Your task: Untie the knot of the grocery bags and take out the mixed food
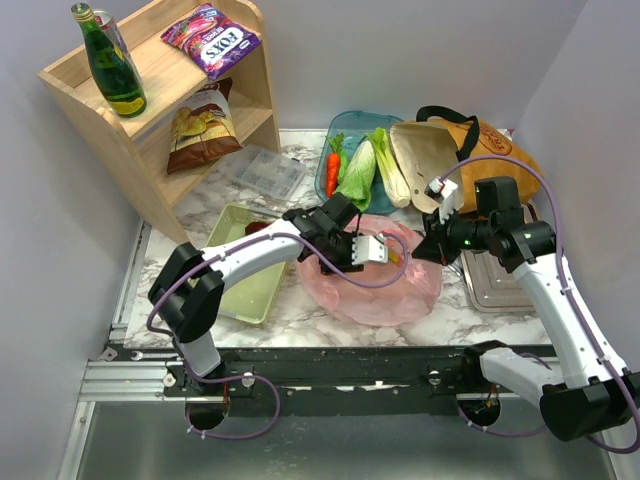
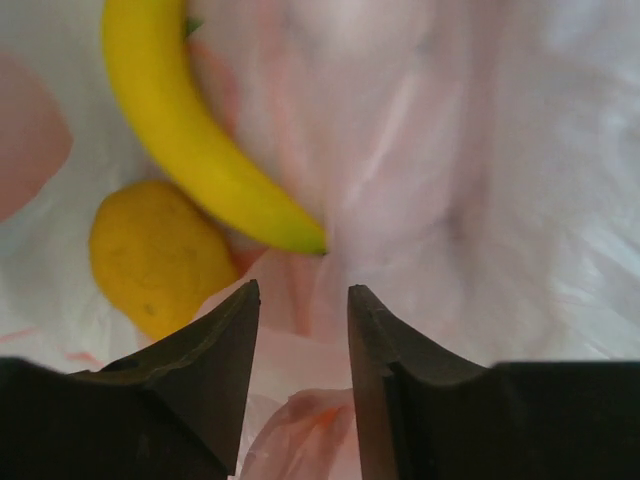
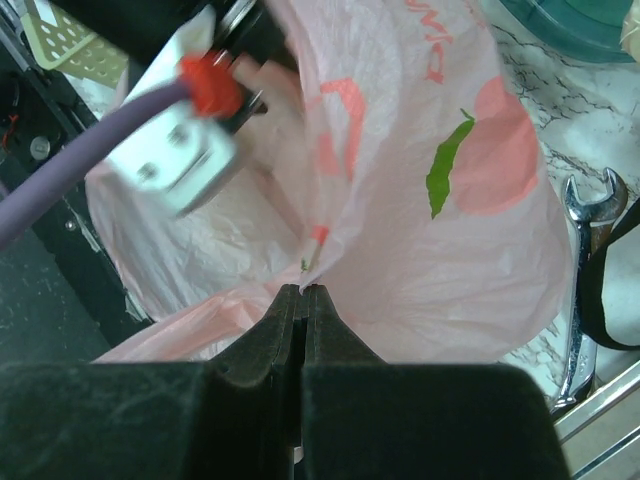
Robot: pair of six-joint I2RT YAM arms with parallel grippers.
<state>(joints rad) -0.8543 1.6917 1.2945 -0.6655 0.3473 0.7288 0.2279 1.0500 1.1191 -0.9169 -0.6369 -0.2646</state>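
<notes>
The thin pink plastic bag [image 1: 385,290] lies mid-table with its mouth pulled open. The knot is out of view. My right gripper [image 3: 302,290] is shut on the bag's rim [image 3: 450,250] at its right side. My left gripper [image 2: 303,290] reaches inside the bag, jaws apart with a fold of pink plastic low between them. Just beyond its tips lie a yellow banana [image 2: 190,140] and a small lemon [image 2: 155,255]. The mustard tote [image 1: 490,145] lies at the back right. A carrot [image 1: 333,170] and leafy greens [image 1: 358,175] rest in the teal tray [image 1: 365,122].
A wooden shelf [image 1: 150,100] at the back left holds a green bottle [image 1: 110,65], a purple packet [image 1: 212,38] and a chips bag [image 1: 203,125]. A pale-green tray [image 1: 245,265] sits left of the bag, a clear box [image 1: 265,170] behind it, and a metal tray [image 1: 500,285] right.
</notes>
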